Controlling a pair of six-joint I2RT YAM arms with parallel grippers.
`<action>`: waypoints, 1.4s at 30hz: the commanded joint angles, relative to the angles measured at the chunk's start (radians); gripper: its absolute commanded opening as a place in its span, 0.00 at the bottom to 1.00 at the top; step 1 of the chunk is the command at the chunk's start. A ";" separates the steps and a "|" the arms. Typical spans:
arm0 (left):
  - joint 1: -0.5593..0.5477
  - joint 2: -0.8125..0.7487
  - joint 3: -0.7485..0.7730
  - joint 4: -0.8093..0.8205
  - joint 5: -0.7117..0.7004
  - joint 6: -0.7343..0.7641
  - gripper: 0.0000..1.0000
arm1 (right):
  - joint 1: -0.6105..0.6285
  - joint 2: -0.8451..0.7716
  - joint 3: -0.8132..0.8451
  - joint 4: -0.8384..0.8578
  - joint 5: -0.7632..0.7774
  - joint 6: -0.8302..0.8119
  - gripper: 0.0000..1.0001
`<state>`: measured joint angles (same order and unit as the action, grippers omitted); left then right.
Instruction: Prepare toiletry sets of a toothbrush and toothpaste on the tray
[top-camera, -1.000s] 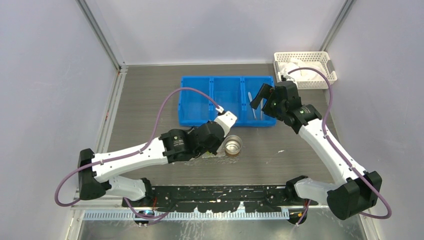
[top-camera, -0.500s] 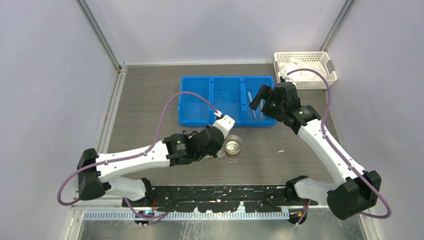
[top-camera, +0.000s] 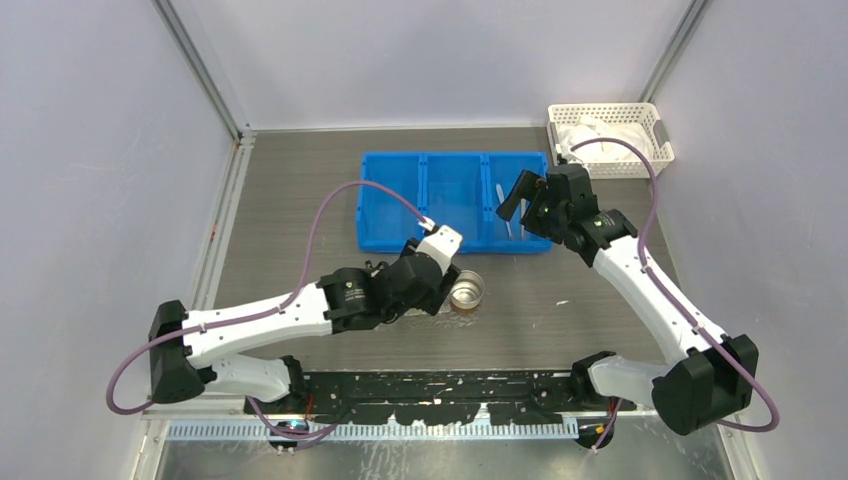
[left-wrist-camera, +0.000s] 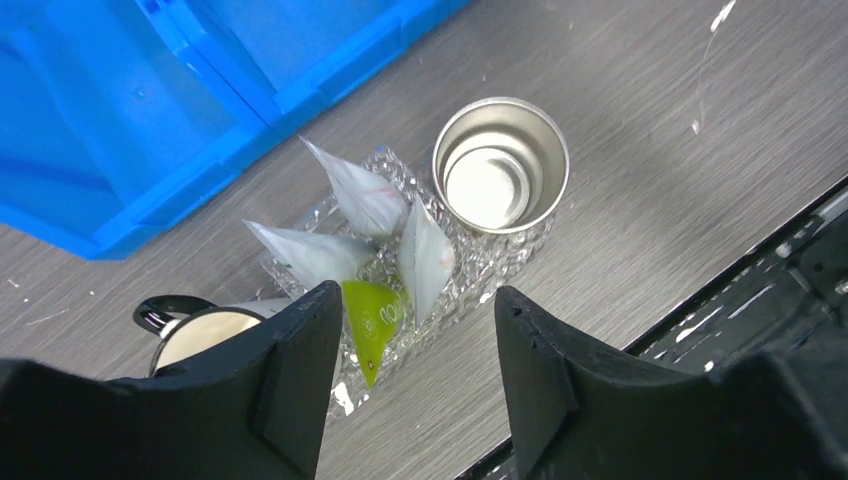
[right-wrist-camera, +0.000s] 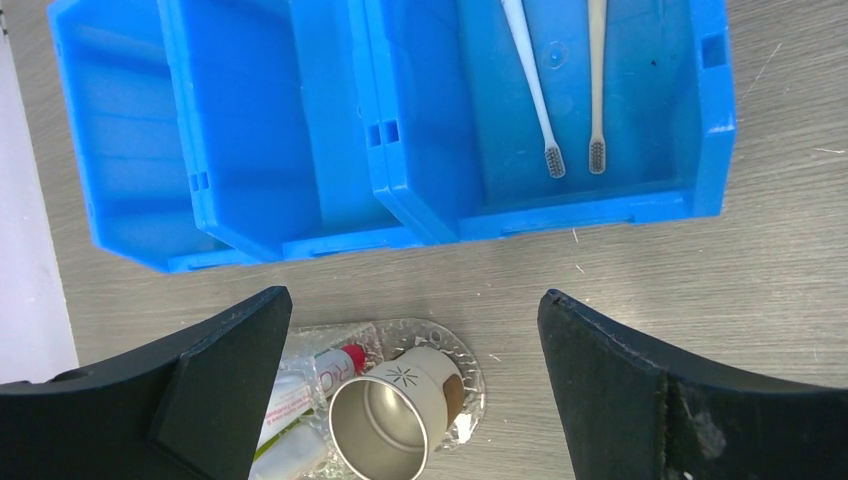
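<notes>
Grey counter (top-camera: 300, 200), bearing clear tray (left-wrist-camera: 470, 278) with toothpaste tubes (left-wrist-camera: 365, 195) and steel cup (left-wrist-camera: 500, 165). Both spread wide, holding nothing: left gripper (left-wrist-camera: 415, 300), right gripper (right-wrist-camera: 410, 300).

toothpaste tubes (right-wrist-camera: 312, 385): cut by bottom edge | toothbrushes (right-wrist-camera: 531, 80): handles cut by top edge | mug (left-wrist-camera: 205, 332): half behind left end effector (left-wrist-camera: 417, 295)

The left pincer (left-wrist-camera: 413, 305) is hanging with its black jaws spread wide and nothing between them, filling the bottom of the frame. Above it, at centre, the tray (left-wrist-camera: 487, 262) is sitting on the grey desk (left-wrist-camera: 650, 150). Four toothpaste tubes (left-wrist-camera: 365, 197) are lying on the tray with their pointed ends fanning outward; the green tube (left-wrist-camera: 372, 322) is lying lowest. A steel cup (left-wrist-camera: 500, 175) is standing upright at the tray's right end. A blue bin (left-wrist-camera: 150, 120) is occupying the upper left. A cream mug (left-wrist-camera: 205, 330) with a black handle is showing at lower left, partly hidden by a finger.
</notes>
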<state>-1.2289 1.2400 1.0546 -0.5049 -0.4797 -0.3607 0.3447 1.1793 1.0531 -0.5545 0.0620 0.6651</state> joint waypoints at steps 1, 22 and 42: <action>-0.003 -0.061 0.141 -0.043 -0.066 0.025 0.62 | -0.004 0.037 0.070 0.016 -0.001 -0.016 1.00; 0.098 -0.193 0.286 -0.337 -0.201 0.005 0.82 | -0.160 0.772 0.569 -0.202 -0.192 -0.302 0.62; 0.165 -0.202 0.218 -0.291 -0.103 0.002 0.81 | -0.060 0.980 0.645 -0.228 0.016 -0.406 0.53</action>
<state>-1.0698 1.0599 1.2819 -0.8268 -0.5915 -0.3420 0.2680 2.1502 1.6775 -0.8024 0.0631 0.2737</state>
